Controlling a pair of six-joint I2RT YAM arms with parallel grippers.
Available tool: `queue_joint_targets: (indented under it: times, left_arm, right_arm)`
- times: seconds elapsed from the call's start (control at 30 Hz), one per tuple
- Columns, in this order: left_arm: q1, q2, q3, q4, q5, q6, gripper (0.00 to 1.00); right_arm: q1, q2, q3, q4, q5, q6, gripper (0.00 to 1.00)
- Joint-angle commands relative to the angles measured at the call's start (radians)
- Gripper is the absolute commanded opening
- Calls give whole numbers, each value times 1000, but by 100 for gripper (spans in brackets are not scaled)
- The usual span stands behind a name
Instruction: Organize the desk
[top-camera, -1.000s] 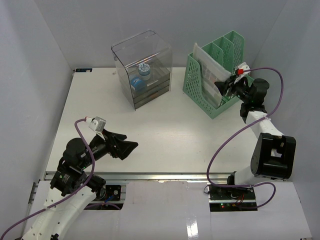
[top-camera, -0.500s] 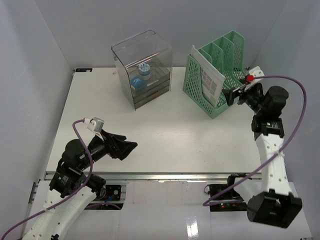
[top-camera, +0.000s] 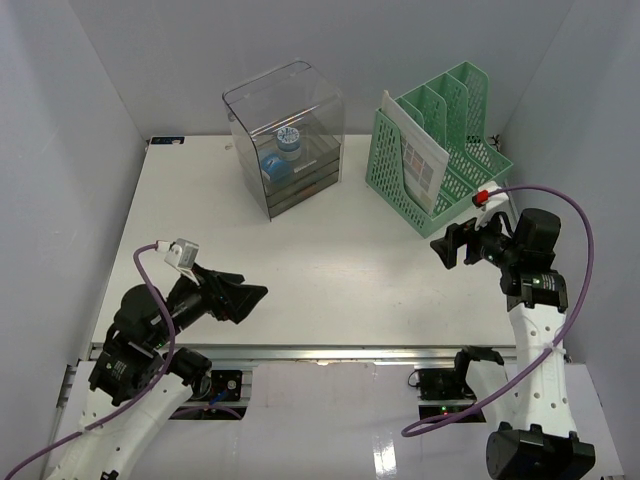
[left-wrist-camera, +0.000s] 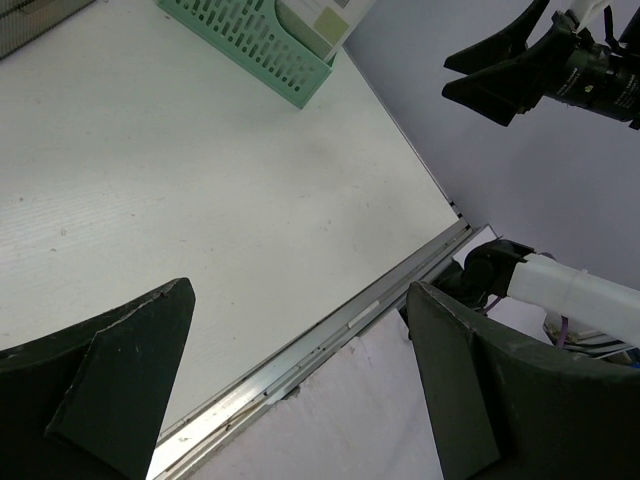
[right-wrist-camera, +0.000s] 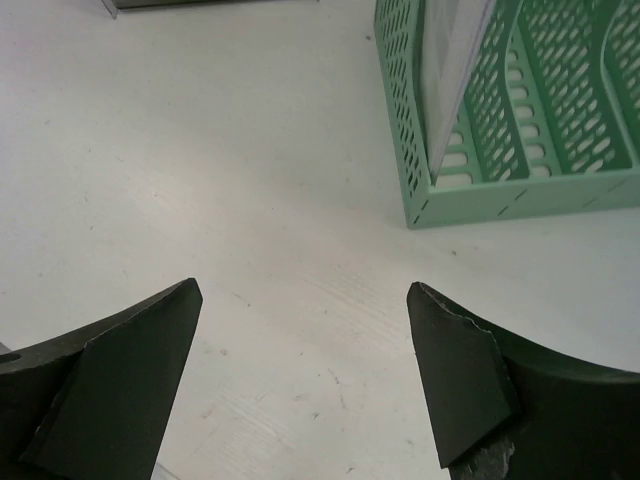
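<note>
The desk (top-camera: 330, 255) lies bare in front; a drawer box (top-camera: 290, 140) and green rack (top-camera: 395, 180) block its far side.

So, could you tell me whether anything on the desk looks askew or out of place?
Nothing is spilled or damaged. The rack sits turned at an angle to the edges of the desk, and so does the box. The papers lean in the slot nearest the box.

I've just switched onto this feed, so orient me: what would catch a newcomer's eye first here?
The green mesh file rack at the desk's far right stands out, a printed sheet standing in its left end slot. Left of it sits a clear smoky drawer box with a blue-capped item inside. The left gripper and right gripper hover open above the desk, holding nothing.
</note>
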Motion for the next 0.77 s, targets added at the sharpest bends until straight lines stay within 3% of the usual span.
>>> queue_joint_targets:
  times: [0.0,0.73]
  left_arm:
    - [2,-27,56,-70,-24,24,98]
    - [2,-72,99,-151,-58,37,98]
  right_arm:
    - [-2,-28,-32,-5,68,62,90]
    - [-2,-79,-94,35,126,35,90]
